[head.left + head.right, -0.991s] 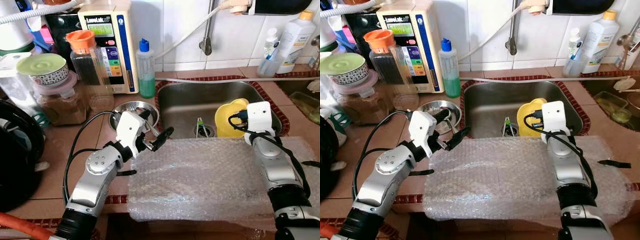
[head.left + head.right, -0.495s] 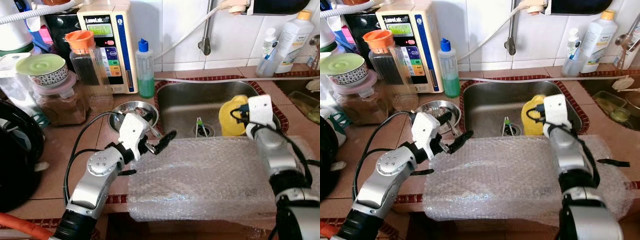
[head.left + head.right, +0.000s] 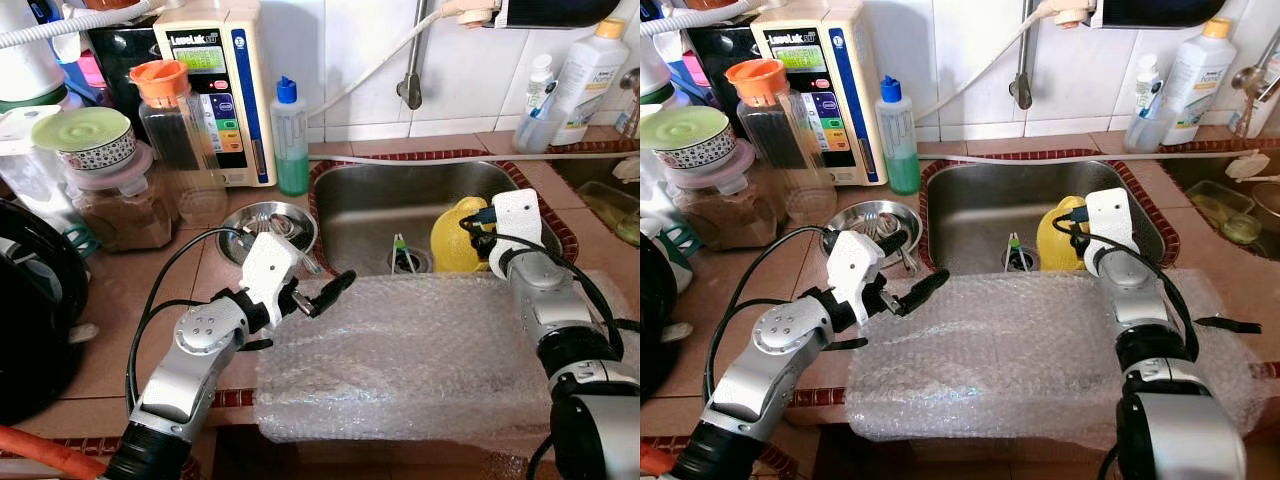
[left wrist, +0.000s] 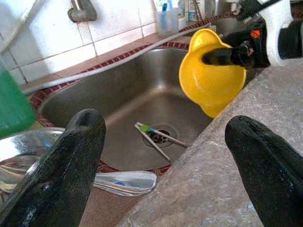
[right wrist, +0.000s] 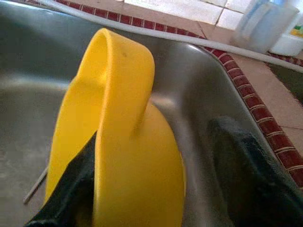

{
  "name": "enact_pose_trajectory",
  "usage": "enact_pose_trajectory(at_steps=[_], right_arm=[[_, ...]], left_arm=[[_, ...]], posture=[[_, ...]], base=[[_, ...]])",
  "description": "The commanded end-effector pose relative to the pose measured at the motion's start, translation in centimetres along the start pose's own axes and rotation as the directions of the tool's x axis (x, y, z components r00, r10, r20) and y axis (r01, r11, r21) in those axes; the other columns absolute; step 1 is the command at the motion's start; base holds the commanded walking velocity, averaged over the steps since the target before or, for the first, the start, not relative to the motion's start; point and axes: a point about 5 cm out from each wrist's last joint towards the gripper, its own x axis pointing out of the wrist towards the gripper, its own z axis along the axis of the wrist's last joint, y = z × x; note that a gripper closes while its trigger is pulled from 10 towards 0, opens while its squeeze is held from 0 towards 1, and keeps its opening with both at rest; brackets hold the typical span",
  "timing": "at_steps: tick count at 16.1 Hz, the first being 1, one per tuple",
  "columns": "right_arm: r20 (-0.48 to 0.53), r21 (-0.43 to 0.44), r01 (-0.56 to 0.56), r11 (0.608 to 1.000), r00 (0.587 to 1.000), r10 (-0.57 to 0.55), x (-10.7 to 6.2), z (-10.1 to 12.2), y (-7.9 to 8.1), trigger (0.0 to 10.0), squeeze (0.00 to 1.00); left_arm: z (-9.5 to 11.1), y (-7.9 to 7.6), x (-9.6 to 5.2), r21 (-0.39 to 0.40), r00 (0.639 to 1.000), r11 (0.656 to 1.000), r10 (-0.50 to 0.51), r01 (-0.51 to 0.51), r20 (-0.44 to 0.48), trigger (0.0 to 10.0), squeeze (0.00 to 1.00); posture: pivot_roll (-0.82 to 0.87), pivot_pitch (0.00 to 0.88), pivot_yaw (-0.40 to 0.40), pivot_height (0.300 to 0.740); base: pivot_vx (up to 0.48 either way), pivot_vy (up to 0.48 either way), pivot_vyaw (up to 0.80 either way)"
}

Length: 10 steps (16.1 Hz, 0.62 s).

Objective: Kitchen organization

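Note:
A yellow plastic cup [image 3: 455,238] with a handle hangs tilted over the front right of the steel sink [image 3: 370,205]. My right gripper [image 3: 472,226] is open around the cup [image 5: 123,156], with one black finger [image 5: 66,194] against its side. My left gripper [image 3: 320,264] is open with nothing between its fingers [image 4: 61,170], hovering over the left edge of a bubble wrap sheet [image 3: 420,350]. That sheet covers the counter's front edge below the sink.
A small steel bowl [image 3: 262,218] with a spoon sits left of the sink. Thin sticks [image 3: 403,258] lie at the drain. A green soap bottle [image 3: 291,140], a water machine [image 3: 215,85], jars [image 3: 110,190] and a black pan [image 3: 30,310] crowd the left counter.
My right gripper has reached a little further over the sink and tipped the yellow cup onto its side. The left gripper edged slightly right over the wrap.

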Motion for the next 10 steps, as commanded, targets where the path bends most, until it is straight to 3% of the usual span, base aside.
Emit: enact_pose_trajectory(at_steps=[1,6,7,8,10], right_arm=[[-0.002,-0.003,-0.003,1.0,1.0,0.003,0.1,0.6,-0.5,10.0,1.0],[-0.151,-0.083,-0.074,0.994,0.987,0.061,-0.1,-1.4,-0.2,10.0,1.0],[-0.153,-0.085,-0.077,0.993,0.986,0.064,-0.1,-1.4,-0.3,10.0,1.0],[-0.134,-0.092,-0.005,0.996,0.991,-0.007,0.0,-1.1,-1.0,10.0,1.0],[-0.11,-0.034,-0.002,0.999,0.994,-0.002,0.1,-0.5,-1.0,10.0,1.0]], left_arm=[[0.1,0.0,-0.1,0.019,1.0,1.0,-0.016,0.016,-0.012,10.0,1.0],[0.0,-0.1,0.0,0.031,0.999,0.999,-0.028,0.029,-0.026,10.0,1.0],[0.0,-0.2,0.0,0.031,0.999,0.999,-0.028,0.029,-0.027,10.0,1.0],[-0.1,-0.2,0.0,0.032,0.999,0.999,-0.028,0.029,-0.028,10.0,1.0],[-0.1,-0.2,0.0,0.033,0.999,0.999,-0.027,0.027,-0.028,10.0,1.0]], posture=[[-0.21,0.048,0.083,0.74],[-0.22,0.047,0.081,0.74],[-0.22,0.046,0.08,0.74],[-0.22,0.046,0.079,0.74],[-0.22,0.046,0.079,0.74]], base=[[0.0,0.0,0.0],[0.0,0.0,0.0],[0.0,0.0,0.0],[0.0,0.0,0.0],[0.0,0.0,0.0]])
